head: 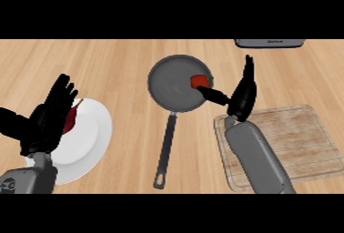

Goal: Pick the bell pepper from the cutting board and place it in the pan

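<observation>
Light wood counter [121, 59] fills my head view. Small red bell pepper [199, 81] sits inside the round dark-grey frying pan [176, 91], near its right rim, off the pale wooden cutting board [295, 141]. My right hand [240, 98] hangs just right of it, fingers straight up, thumb pointing at the pepper, nothing gripped. Left hand [47, 118] rests open over the round white plate [91, 141] w/ a red item partly hidden.

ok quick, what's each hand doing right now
Left hand: open, fingers up, resting over the white plate, holding nothing.
Right hand: open, fingers straight, thumb beside the red bell pepper lying in the pan.
</observation>
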`<state>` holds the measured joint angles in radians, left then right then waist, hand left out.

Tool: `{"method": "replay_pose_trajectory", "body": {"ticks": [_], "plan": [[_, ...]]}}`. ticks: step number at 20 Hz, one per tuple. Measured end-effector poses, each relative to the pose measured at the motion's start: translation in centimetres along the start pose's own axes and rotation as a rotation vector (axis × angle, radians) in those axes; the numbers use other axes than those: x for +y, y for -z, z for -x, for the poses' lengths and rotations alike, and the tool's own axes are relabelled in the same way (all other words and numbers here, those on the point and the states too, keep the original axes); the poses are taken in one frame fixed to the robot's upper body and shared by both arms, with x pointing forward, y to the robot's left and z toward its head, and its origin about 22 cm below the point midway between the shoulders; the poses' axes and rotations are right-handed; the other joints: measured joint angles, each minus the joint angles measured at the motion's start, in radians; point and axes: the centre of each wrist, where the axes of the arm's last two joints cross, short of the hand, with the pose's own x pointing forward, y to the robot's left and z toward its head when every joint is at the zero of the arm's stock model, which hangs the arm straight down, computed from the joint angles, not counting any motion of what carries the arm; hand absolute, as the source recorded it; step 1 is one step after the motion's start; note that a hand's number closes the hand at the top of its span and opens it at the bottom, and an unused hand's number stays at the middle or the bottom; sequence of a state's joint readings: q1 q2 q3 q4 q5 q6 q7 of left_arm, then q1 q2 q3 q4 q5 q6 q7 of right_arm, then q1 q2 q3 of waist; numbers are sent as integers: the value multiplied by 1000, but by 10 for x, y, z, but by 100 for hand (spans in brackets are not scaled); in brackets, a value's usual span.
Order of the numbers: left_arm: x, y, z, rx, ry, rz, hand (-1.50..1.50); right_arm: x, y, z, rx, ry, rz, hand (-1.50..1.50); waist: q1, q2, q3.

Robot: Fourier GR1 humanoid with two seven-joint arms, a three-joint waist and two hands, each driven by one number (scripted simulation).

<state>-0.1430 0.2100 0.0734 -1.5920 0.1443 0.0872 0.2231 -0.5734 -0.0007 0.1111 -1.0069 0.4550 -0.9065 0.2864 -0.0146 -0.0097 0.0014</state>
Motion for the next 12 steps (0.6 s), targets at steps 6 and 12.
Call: {"method": "replay_pose_trajectory", "body": {"ticks": [6, 12], "plan": [[3, -1, 6, 5, -6, -13, 0, -51, -48, 27, -45, 111, -62, -150, -10, 1, -1], [2, 2, -6, -1, -4, -2, 0, -90, -81, 39, -71, 114, -59, -150, 4, 6, -1]]}}
